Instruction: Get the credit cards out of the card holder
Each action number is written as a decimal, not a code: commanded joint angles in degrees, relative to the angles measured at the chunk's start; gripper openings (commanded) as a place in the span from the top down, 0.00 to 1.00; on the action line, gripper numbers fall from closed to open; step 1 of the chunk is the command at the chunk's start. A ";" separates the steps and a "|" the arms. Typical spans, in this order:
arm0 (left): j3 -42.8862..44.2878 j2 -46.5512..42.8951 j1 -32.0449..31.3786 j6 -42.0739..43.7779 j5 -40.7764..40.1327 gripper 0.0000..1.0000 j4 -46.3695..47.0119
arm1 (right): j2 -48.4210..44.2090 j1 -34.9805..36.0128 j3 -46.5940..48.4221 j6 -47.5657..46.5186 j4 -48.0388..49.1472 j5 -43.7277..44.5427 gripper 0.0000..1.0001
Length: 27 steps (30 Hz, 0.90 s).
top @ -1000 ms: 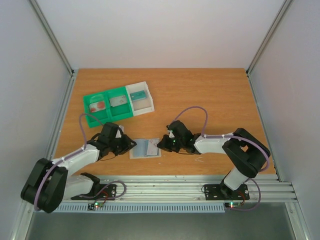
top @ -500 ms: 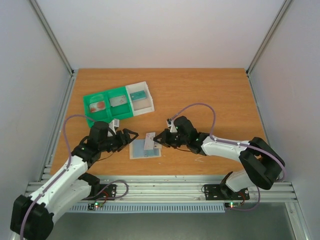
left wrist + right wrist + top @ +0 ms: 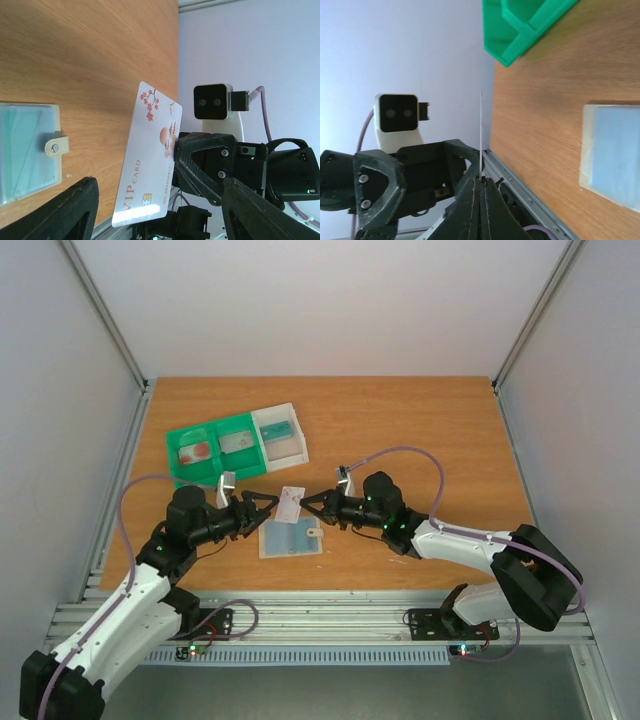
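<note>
My right gripper is shut on a white credit card with red print and holds it in the air above the pale blue-grey card holder. In the right wrist view the card shows edge-on, pinched at the tips of the right gripper. My left gripper faces it, open. In the left wrist view the "VIP" card stands between the spread fingers of the left gripper, with no finger touching it. The holder lies flat with a teal card inside and its white tab showing.
A green-and-white three-compartment tray stands at the back left, holding a red/pink card, a grey card and a teal card. Its green corner shows in the right wrist view. The table's metal front rail runs below.
My right gripper has lifted the white card off the holder and carried it up and left. My left gripper has risen and now faces the card.
</note>
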 commanded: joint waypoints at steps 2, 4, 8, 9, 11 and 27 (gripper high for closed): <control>-1.20 0.90 -0.35 -1.36 1.86 0.32 6.96 | -0.47 -0.18 -1.43 3.57 8.75 -1.27 0.99; -1.48 1.43 -0.40 -1.66 2.24 0.33 8.15 | 0.01 -0.12 -1.57 4.08 9.88 -1.61 0.99; -1.69 2.33 -0.44 -2.33 2.47 0.42 9.51 | 1.44 -0.19 -1.92 5.26 12.54 -2.55 0.99; -1.67 2.53 -0.44 -2.41 2.64 0.47 9.97 | 1.68 -0.14 -2.18 5.53 13.70 -2.78 0.99; -1.60 2.70 -0.44 -2.57 3.12 0.65 10.57 | 2.44 -0.11 -2.82 6.14 15.86 -3.26 0.99; 5.00 2.51 -0.44 7.29 10.91 1.00 -0.15 | -7.99 -1.25 -4.16 -4.82 1.89 -7.48 0.65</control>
